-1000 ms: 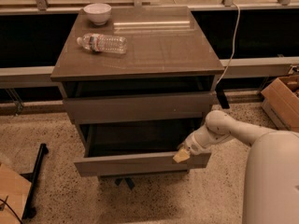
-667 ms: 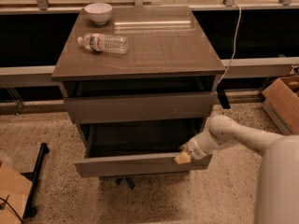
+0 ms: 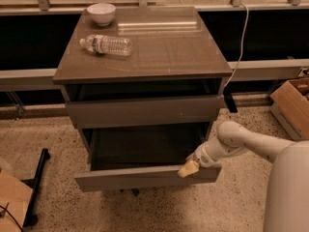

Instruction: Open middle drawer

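Note:
The middle drawer (image 3: 145, 178) is pulled well out of the grey-brown cabinet, and its dark boxy inside (image 3: 145, 146) shows. Its flat front faces me, below the wider top drawer front (image 3: 145, 111). My gripper (image 3: 189, 168) rests at the top edge of the middle drawer's front, near its right end, with a yellowish tip over the edge. The white arm (image 3: 241, 141) reaches in from the right. The lowest drawer is hidden under the open one.
A plastic water bottle (image 3: 106, 45) lies on the cabinet top (image 3: 164, 52) and a white bowl (image 3: 101, 13) stands at its back left. A cardboard box (image 3: 292, 103) sits on the floor at right. A black stand (image 3: 36, 187) is at left.
The middle drawer has slid a little farther out toward me, and the gripper has moved with its front edge.

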Action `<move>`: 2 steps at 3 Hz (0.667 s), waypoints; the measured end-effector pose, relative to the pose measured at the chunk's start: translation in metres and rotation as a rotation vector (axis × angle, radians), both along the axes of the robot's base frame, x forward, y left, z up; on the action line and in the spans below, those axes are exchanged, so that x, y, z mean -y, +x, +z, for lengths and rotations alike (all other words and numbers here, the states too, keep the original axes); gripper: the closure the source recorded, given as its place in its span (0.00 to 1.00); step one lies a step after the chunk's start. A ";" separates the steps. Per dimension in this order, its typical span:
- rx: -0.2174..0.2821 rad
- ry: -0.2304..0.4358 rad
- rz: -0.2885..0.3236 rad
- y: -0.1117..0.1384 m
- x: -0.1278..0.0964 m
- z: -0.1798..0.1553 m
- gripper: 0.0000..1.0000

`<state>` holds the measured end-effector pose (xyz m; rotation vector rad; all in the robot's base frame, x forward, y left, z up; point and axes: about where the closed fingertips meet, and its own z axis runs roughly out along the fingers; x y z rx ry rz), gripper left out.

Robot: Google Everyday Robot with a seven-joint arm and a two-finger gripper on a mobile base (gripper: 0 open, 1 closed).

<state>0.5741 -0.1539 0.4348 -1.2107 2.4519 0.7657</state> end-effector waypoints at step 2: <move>-0.042 0.032 -0.104 -0.050 0.016 0.001 0.00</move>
